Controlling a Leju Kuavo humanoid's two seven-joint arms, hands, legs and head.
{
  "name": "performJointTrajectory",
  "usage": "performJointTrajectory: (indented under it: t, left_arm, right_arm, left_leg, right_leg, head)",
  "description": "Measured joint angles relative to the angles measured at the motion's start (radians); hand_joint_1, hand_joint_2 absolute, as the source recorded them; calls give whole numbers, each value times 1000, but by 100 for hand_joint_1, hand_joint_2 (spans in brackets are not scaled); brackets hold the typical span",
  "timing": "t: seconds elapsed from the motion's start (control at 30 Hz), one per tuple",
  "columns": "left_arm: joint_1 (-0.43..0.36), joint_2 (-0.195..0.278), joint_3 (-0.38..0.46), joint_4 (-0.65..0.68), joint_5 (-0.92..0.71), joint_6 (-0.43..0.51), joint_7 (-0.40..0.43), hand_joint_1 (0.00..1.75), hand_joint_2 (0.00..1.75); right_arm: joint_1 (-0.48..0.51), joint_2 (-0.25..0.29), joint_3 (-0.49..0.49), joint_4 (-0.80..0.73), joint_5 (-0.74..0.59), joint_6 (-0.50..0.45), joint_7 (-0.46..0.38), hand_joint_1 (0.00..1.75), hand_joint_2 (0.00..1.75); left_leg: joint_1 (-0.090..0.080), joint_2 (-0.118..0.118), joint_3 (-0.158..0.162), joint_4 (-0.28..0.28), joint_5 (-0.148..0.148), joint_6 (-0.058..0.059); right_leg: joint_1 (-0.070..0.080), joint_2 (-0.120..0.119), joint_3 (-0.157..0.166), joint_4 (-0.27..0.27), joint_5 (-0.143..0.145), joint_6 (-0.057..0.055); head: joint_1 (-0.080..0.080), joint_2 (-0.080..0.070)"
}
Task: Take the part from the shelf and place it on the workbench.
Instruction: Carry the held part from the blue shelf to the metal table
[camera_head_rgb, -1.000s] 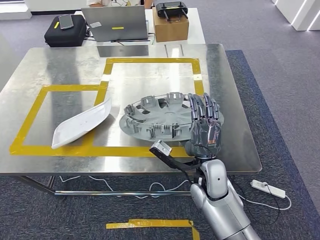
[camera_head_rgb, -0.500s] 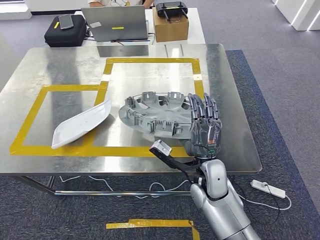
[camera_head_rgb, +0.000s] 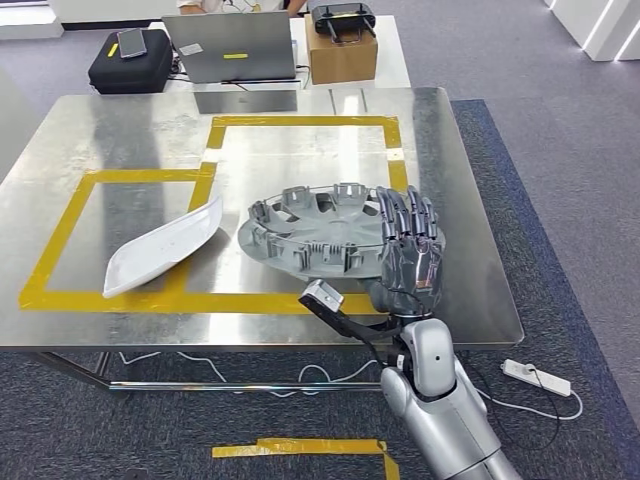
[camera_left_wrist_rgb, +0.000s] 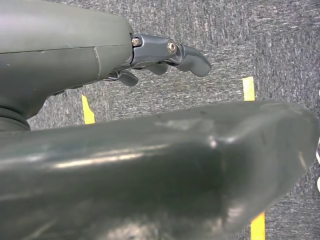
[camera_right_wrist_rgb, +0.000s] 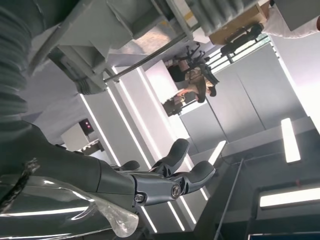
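Hubcap (camera_head_rgb: 321, 235), grey, inner side up, on steel workbench (camera_head_rgb: 136, 130) across the yellow tape (camera_head_rgb: 302, 121) outlines; its left edge, tilted up half a second ago, now sits lower and nearly level, as a second ago. Right hand (camera_head_rgb: 408, 252) at the hubcap's right rim, fingers upright and apart, unmoved; grip on the rim cannot be told. White curved panel (camera_head_rgb: 162, 246) unchanged beside it. Left hand (camera_left_wrist_rgb: 158, 55) hangs over carpet, fingers loosely extended, holding nothing.
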Motion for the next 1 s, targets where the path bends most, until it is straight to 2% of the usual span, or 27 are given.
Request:
performJointTrajectory:
  t: [1.0]
  left_arm:
    - [0,0,0,0,0,0,0,0,0]
  right_arm:
    - [-3,0,0,0,0,0,0,0,175]
  left_leg:
    - [0,0,0,0,0,0]
  right_leg:
    - [0,0,0,0,0,0]
  head:
    - [0,0]
